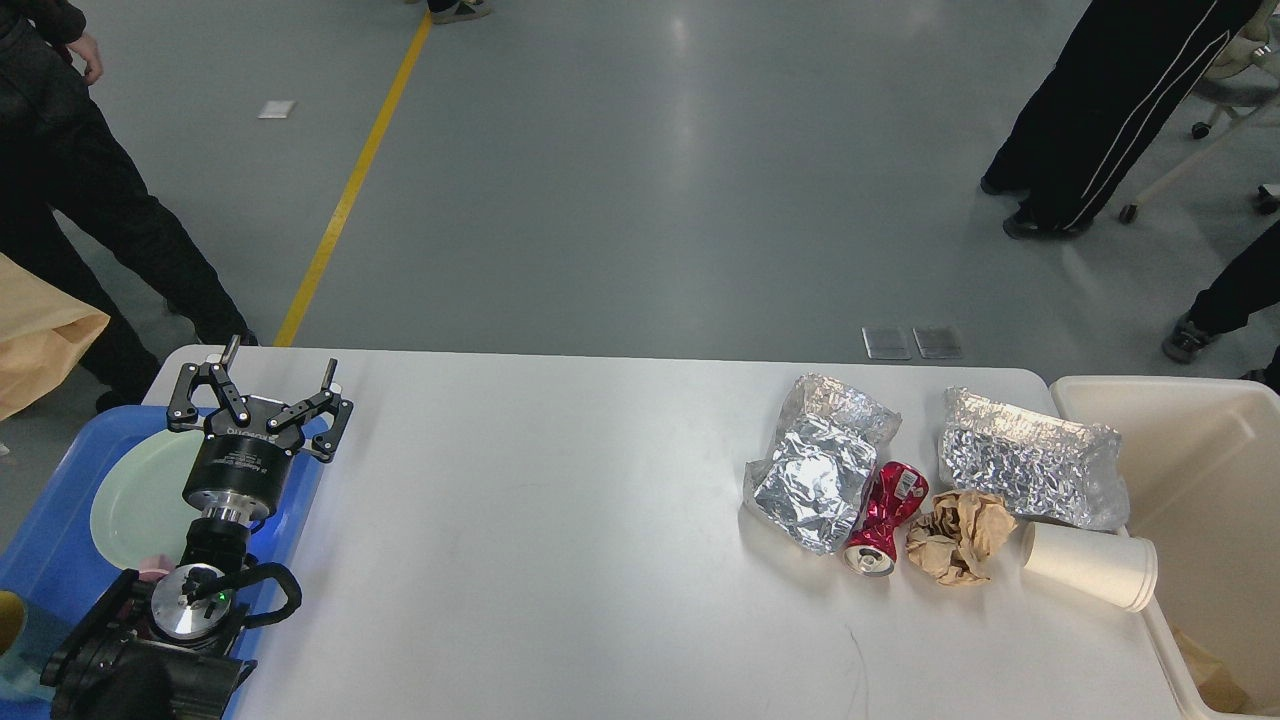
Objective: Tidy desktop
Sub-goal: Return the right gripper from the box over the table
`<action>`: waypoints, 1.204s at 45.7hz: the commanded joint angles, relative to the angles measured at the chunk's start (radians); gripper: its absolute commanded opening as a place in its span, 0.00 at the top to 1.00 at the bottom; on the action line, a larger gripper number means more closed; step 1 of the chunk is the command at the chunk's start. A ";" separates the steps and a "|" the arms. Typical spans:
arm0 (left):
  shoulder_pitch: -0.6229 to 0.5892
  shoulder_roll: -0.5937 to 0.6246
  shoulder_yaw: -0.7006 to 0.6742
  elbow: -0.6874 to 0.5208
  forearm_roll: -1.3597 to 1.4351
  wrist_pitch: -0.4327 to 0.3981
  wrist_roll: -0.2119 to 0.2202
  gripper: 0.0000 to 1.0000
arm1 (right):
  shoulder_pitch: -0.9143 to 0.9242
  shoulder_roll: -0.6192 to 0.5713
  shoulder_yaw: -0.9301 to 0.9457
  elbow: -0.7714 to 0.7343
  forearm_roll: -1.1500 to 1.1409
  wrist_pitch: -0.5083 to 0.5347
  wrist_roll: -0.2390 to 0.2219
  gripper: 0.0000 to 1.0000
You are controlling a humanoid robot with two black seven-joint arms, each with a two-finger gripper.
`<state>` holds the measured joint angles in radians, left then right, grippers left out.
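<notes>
The white desktop (pixel 560 520) spans the view. On its right part lie two crumpled foil wrappers (pixel 815 470) (pixel 1030 470), a crushed red can (pixel 885 520), a crumpled brown paper ball (pixel 955 535) and a white paper cup (pixel 1090 568) on its side. My left gripper (pixel 258 390) is open and empty at the desktop's left edge, over the blue tray. My right gripper is out of view.
A blue tray (pixel 60 545) with a pale green plate (pixel 140 495) stands at the left. A cream bin (pixel 1200 500) stands at the right, brown paper in its bottom. People stand on the floor beyond, at left (pixel 90 200) and right (pixel 1110 100).
</notes>
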<state>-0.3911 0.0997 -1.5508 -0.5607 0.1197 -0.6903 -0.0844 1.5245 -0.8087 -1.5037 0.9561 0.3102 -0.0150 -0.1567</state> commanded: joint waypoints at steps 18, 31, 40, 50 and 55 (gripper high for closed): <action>0.000 0.000 0.000 0.001 0.000 0.000 0.000 0.04 | -0.872 0.259 0.533 -0.744 0.004 -0.029 -0.001 1.00; 0.000 0.000 0.000 -0.001 0.000 0.000 0.000 0.04 | -0.961 0.405 0.531 -0.784 0.004 -0.063 -0.014 1.00; 0.000 0.000 0.000 -0.001 0.000 0.000 0.000 0.04 | -0.981 0.464 0.534 -0.795 0.004 -0.065 -0.033 1.00; 0.000 0.000 0.000 -0.001 0.000 0.000 0.000 0.04 | -0.992 0.476 0.534 -0.794 0.006 -0.068 -0.033 1.00; 0.000 0.000 0.000 -0.001 0.000 0.000 0.000 0.04 | -0.989 0.464 0.534 -0.794 0.006 -0.094 -0.029 0.46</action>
<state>-0.3911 0.1000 -1.5508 -0.5608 0.1197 -0.6903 -0.0844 0.5330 -0.3348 -0.9697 0.1616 0.3160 -0.0839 -0.1911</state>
